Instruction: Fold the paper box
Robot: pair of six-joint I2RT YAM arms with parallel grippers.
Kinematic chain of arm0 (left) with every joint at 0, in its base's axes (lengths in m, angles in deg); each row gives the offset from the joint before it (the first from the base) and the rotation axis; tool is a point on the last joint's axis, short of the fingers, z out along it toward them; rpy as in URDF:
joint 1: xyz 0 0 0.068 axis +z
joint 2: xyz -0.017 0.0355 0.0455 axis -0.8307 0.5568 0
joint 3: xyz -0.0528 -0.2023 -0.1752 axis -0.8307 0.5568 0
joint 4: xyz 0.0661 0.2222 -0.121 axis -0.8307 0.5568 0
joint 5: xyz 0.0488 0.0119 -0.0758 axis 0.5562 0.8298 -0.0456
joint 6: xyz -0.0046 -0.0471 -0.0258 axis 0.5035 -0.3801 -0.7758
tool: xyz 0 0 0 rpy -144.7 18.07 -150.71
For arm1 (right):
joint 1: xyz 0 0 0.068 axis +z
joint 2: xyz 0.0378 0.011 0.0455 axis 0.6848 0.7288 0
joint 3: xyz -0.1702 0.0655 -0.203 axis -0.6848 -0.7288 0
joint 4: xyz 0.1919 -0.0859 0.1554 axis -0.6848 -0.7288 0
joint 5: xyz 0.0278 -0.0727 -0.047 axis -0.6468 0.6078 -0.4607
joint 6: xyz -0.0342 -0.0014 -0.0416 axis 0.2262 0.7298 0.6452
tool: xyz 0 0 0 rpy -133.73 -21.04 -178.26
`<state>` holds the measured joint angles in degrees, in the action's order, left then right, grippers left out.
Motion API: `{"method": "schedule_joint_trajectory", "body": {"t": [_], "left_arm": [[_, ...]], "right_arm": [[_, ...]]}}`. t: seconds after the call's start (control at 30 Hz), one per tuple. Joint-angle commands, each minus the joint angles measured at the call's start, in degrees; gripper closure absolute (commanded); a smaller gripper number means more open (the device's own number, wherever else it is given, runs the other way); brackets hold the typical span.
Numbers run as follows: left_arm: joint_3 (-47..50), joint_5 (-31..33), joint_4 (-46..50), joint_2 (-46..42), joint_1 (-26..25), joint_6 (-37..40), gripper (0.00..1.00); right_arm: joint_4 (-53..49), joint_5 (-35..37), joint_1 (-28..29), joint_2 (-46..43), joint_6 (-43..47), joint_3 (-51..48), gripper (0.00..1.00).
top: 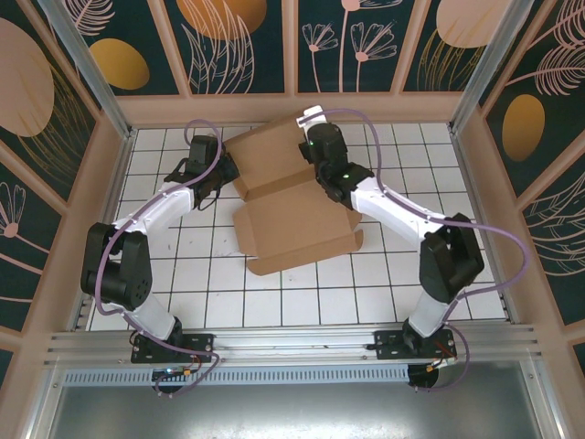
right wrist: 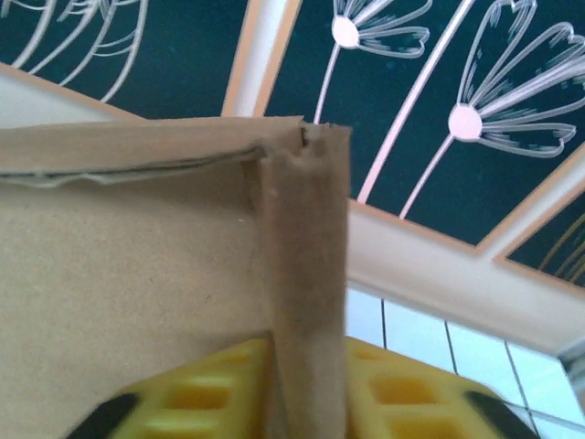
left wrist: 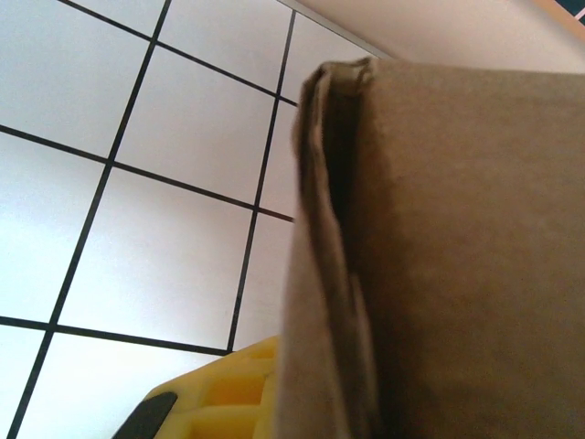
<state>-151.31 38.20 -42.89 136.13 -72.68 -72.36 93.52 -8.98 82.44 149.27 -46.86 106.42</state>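
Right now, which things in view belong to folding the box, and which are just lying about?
Job: paper box; left gripper at its left wall; right gripper, pads either side of a flap.
Not part of it: white tiled table; flower-patterned panels; aluminium rail.

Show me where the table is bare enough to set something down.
Bare tiles between the paper box's near edge and the front rail; the far right corner beyond the right arm. Crowded: far middle, around the box and left arm.
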Motion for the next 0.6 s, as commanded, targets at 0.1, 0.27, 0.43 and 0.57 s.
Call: {"method": "schedule_joint_trajectory", "body": {"t": [0.1,0.27,0.43,0.57], "left_arm": [[-1.67,-0.81,0.16,-1.28,-0.27,1.13,1.0],[-1.69,-0.27,0.51,-1.38,-0.22,1.23,1.0],[-1.35,-0.82,-0.13,-1.47,-0.27,1.74,1.0],[-2.65,-0.21,0.77,-0.52,-0.21,3.98,1.0]], "right_arm": [[5.24,10.81,2.76,4.92,9.32,3.72,1.0],[6.68,14.54,3.28,5.76,10.69,3.32,1.0],[1.59,6.76,3.14,2.2,4.02,3.17,0.73],[0.36,-3.56,2.71,-4.5,-2.82,-0.11,0.19]]}}
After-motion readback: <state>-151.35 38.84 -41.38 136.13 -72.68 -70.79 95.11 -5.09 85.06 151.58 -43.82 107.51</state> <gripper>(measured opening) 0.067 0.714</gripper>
